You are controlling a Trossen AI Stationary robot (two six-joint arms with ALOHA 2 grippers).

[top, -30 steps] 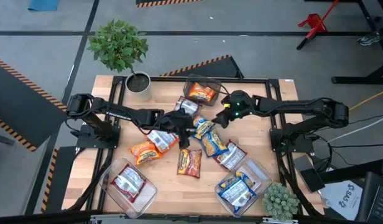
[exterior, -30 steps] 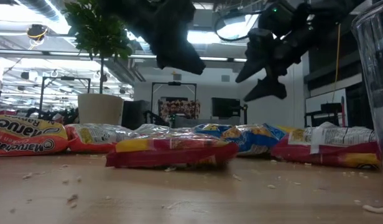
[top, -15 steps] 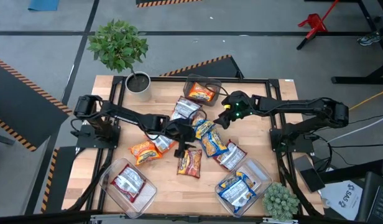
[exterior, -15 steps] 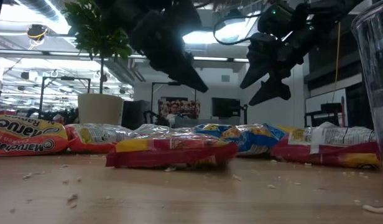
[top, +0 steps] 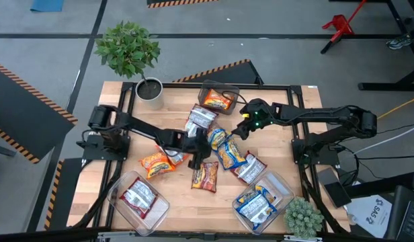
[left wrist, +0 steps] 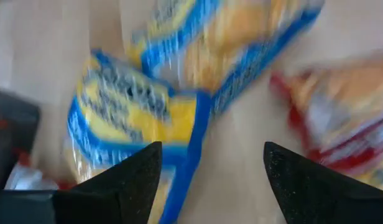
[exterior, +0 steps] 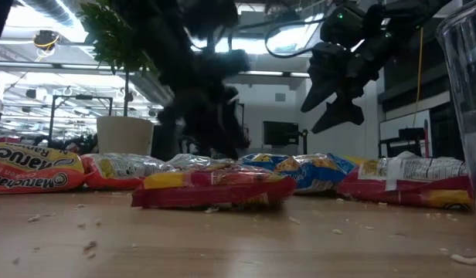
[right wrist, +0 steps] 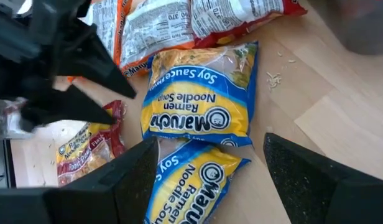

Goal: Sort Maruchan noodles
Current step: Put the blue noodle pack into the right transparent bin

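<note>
- Two blue-and-yellow packets [right wrist: 201,109] lie at the middle of the table [top: 126,134], overlapping end to end; take them as your landmark.
- Your left gripper [top: 199,149] hangs low just left of them with fingers [left wrist: 126,180] spread wide and nothing between them. In the left wrist view the nearer blue-and-yellow packet [left wrist: 132,118] sits just ahead of the fingertips, partly under one finger, with bare wood under the gap.
- Your right gripper [top: 242,128] hovers just beyond the landmark pair, toward the back right, also wide open and empty; the packets lie in front of its fingers [right wrist: 117,180], not between them.
- A red packet [top: 205,175] lies just in front of the landmark, an orange packet [top: 155,163] to its front left, and a silver-white packet [top: 249,168] to its front right, touching the pair's near end. Another silver-white packet [top: 200,119] rests just behind the pair.
- Three clear bins stand farther out: the back bin [top: 217,89] holds an orange packet, the front-left bin [top: 116,195] a silver-and-red one, and the front-right bin [top: 282,185] blue-and-yellow ones.
- Open wood lies right of the landmark and along the table's front middle; a potted plant [top: 148,87] stands at the back left corner and a small spiky plant [top: 302,216] at the front right.
- Your left arm stretches across from the table's left edge, elbow low; your right arm reaches in from the right edge, wrist angled down.
</note>
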